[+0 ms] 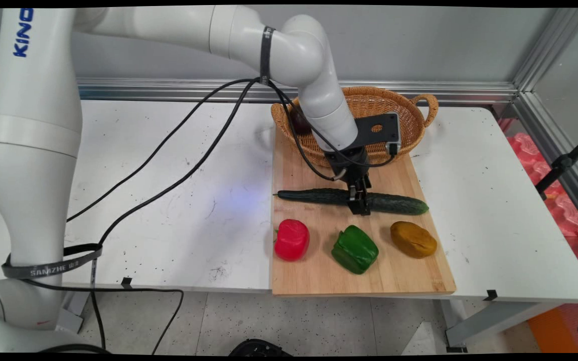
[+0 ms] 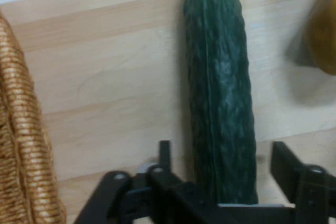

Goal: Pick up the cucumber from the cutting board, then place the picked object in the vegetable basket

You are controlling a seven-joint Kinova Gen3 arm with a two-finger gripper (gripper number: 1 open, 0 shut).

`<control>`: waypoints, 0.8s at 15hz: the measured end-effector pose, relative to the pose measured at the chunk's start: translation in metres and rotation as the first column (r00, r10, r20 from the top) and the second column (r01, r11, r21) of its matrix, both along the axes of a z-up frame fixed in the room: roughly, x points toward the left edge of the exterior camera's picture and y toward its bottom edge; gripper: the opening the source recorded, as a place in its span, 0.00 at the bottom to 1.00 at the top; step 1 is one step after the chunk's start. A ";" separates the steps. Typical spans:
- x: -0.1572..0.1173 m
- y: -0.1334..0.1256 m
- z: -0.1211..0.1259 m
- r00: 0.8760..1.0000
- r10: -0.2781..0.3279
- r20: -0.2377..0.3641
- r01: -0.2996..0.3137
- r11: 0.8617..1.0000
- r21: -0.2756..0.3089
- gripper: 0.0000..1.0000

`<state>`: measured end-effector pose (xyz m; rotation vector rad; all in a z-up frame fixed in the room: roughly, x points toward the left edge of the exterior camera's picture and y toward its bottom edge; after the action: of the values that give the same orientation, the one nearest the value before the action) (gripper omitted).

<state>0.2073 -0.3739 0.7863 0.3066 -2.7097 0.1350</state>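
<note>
A long dark green cucumber [image 1: 309, 195] [image 2: 220, 87] lies crosswise on a wooden cutting board [image 1: 319, 276] [image 2: 115, 77]. My gripper [image 1: 360, 206] [image 2: 226, 156] is lowered onto its middle and stands open. One finger sits on each side of the cucumber, with a small gap on both sides. A wicker basket [image 1: 409, 108] [image 2: 26, 129] stands at the board's far end, just behind the hand.
Along the board's near half lie a red pepper [image 1: 292, 239], a green pepper [image 1: 354, 249] and a brownish-yellow lump [image 1: 413, 239] [image 2: 323, 30]. A dark purple item [image 1: 299, 123] rests in the basket, partly hidden by the arm. Black cables [image 1: 178, 130] hang over the table's left.
</note>
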 end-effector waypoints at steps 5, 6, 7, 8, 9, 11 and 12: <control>-0.002 -0.004 0.003 1.000 -0.013 0.011 0.013 1.000 -0.006 0.00; -0.002 -0.004 0.006 1.000 -0.016 0.008 0.016 1.000 -0.009 0.00; -0.002 -0.004 0.011 1.000 -0.019 0.005 0.019 1.000 -0.013 0.00; -0.001 -0.003 0.017 1.000 -0.021 -0.002 0.021 1.000 -0.017 0.00; 0.000 -0.002 0.024 1.000 -0.021 -0.010 0.021 1.000 -0.019 0.00; 0.003 0.003 0.045 0.999 -0.020 -0.033 0.019 1.000 -0.024 0.00; 0.004 0.006 0.055 0.999 -0.017 -0.043 0.016 1.000 -0.026 0.00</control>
<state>0.2118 -0.3683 0.8416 0.2762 -2.6646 0.1570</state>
